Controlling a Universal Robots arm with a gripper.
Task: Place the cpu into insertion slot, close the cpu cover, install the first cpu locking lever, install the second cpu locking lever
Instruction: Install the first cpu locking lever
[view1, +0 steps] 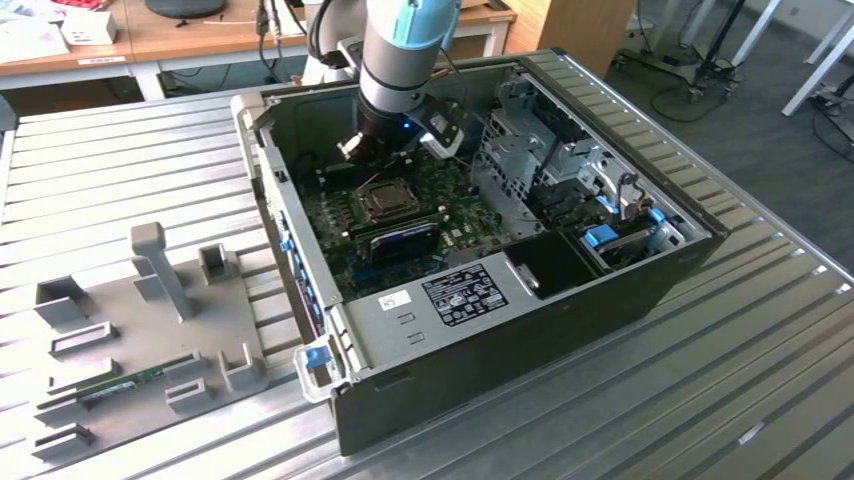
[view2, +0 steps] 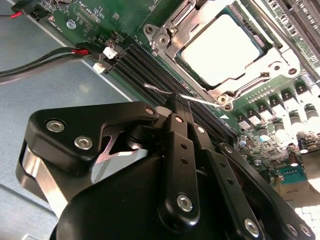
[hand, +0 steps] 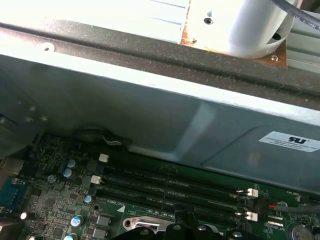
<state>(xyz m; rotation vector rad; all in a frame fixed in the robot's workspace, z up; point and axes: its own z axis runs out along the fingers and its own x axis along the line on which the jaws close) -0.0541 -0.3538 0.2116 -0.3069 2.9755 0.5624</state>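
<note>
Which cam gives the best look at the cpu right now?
Second wrist view: the cpu is close up, pale face plain inside the metal frame. The exterior view has it as a small square deep in the case. The first wrist view catches just the frame's edge.

Cpu cover (view2: 272, 65) cropped at frame edge; locking lever (view2: 155, 89) partly behind end effector (view2: 176, 102)

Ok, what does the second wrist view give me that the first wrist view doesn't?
Second wrist view: the cpu lying under the lowered cpu cover, with a thin wire locking lever standing out from the socket's corner, close to the gripper.
First wrist view: the grey case wall and its label.
Both wrist views: the black memory slots and the gripper.
</note>
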